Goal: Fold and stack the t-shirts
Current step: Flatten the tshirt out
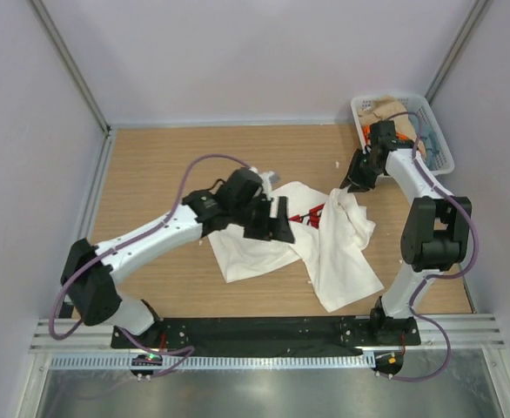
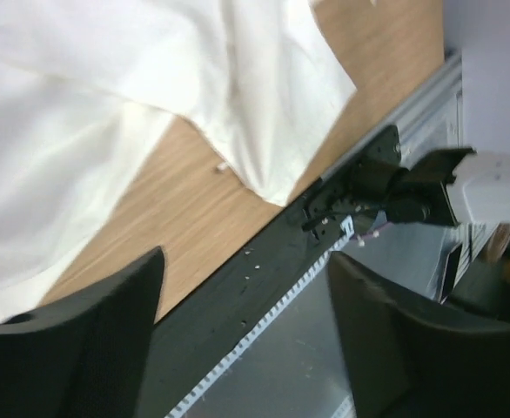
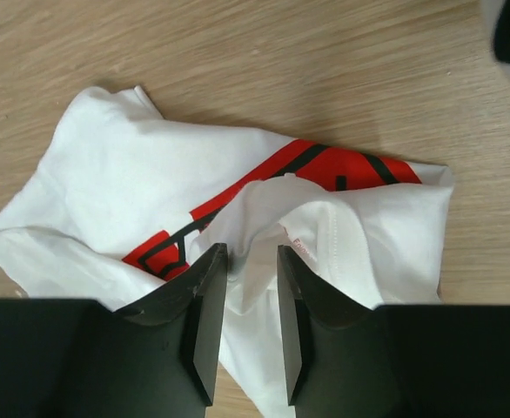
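A white t-shirt with a red printed graphic lies crumpled in the middle of the table. My left gripper hovers over its left half, open wide and empty; in the left wrist view the white cloth lies beyond the fingers. My right gripper is at the shirt's far right edge. In the right wrist view it is open, just above a raised fold of the shirt beside the red graphic. A tan shirt and an orange one lie in the basket.
The white lattice basket stands at the far right corner, behind my right arm. A black mounting plate and a metal rail run along the near edge. Grey walls close the table on three sides.
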Robot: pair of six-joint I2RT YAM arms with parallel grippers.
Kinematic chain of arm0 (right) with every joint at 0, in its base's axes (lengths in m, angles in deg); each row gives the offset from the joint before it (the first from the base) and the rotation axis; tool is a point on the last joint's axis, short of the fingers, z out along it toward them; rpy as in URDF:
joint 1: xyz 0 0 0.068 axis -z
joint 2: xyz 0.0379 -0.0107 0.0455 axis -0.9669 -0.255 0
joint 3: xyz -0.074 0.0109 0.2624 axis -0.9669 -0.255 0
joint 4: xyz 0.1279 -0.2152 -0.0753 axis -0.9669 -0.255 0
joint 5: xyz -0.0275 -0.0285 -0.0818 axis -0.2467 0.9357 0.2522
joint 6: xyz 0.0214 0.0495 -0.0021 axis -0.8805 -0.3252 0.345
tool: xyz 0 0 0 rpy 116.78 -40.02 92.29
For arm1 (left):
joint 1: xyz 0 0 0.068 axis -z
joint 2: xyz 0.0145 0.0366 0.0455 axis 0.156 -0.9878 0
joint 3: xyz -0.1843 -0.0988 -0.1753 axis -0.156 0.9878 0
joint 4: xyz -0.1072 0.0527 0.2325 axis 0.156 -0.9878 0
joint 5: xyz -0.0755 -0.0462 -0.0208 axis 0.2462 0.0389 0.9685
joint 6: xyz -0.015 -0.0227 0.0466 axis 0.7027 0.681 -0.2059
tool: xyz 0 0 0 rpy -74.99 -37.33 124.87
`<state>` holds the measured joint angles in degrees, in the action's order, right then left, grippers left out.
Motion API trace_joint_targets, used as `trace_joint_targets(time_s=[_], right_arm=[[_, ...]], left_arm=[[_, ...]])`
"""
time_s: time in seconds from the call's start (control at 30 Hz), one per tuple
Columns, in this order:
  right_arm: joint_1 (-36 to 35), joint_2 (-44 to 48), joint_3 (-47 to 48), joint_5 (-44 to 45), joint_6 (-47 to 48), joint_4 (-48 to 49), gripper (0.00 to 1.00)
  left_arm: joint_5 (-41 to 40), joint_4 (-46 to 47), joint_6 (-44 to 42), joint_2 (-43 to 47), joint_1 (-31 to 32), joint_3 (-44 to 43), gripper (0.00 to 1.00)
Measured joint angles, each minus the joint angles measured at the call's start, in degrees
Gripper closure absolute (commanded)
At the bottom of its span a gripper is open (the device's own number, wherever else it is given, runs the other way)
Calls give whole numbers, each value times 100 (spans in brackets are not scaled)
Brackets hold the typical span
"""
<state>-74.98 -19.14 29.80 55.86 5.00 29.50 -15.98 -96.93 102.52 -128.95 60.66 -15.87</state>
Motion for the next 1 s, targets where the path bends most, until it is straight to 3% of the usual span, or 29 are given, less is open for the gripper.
trace_joint_targets(time_s=[0.17,0.23,0.4,0.5,0.7,1.0], right_arm=[[-435,295,103,643,188,-328,51],[-573,588,28,892,236,-415,47],[-581,1379,-295,1412,225,-623,42],[-549,1720,-496,1657,190,-758,42],[-533,1961,-758,1615,175,-911,42],[-533,2264,-1322,1257,160,-1025,42]], left_arm=[[-238,-494,-221,870,-1731,702,37],[-562,-693,-470,866,-2109,708,44],[-1029,-929,-1156,153,-2249,474,63],[-1016,-852,-1327,-487,-2562,409,69],[-1016,-723,-1488,-1486,-3147,245,62],[-949,-396,-1624,-2173,-3182,-223,63]])
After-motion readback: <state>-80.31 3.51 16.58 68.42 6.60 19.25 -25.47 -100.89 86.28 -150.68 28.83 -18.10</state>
